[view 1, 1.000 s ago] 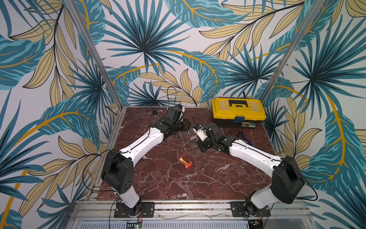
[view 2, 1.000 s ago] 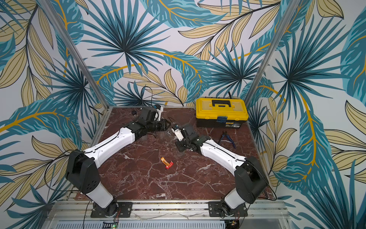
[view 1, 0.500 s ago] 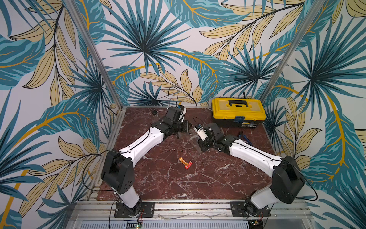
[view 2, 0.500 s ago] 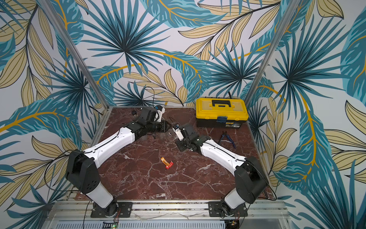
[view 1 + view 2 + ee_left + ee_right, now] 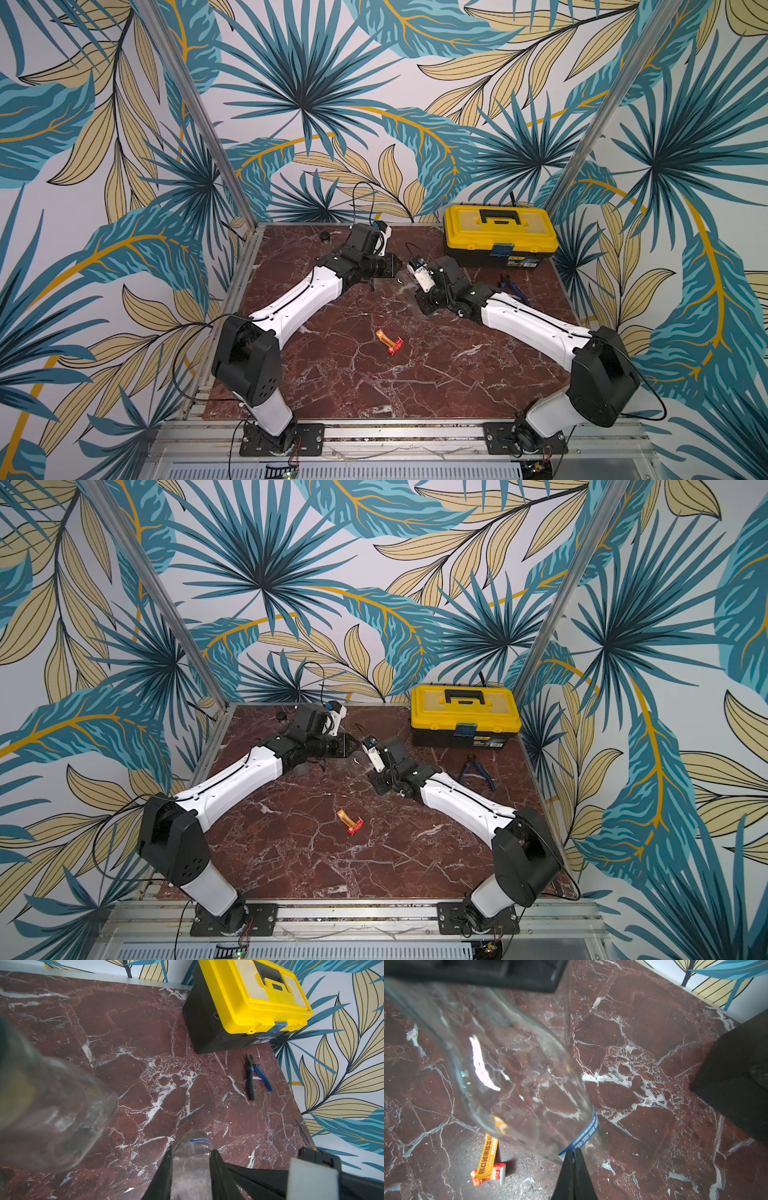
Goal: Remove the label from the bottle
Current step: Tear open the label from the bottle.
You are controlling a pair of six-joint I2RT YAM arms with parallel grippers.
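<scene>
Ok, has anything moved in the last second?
No visible change. The left tool stays shut on the bottle, the right tool stays pinched on its blue label band, and the torn label scrap lies where it was on the table.

The left end effector [image 5: 192, 1151] has its two black fingers [image 5: 164, 1172] pressed against either side of a clear bottle [image 5: 193, 1169], whose far end carries a thin blue band [image 5: 199, 1140] with print too small to read. Very close to the lens looms a large, blurred glassy shape [image 5: 52, 1105]; I cannot tell whether it belongs to the same bottle. Beyond, on the dark red marble table [image 5: 135, 1043], a yellow-lidded black toolbox [image 5: 249, 1001] stands by the wall, with blue-handled cutters [image 5: 254, 1076] lying near it, not touching.
</scene>
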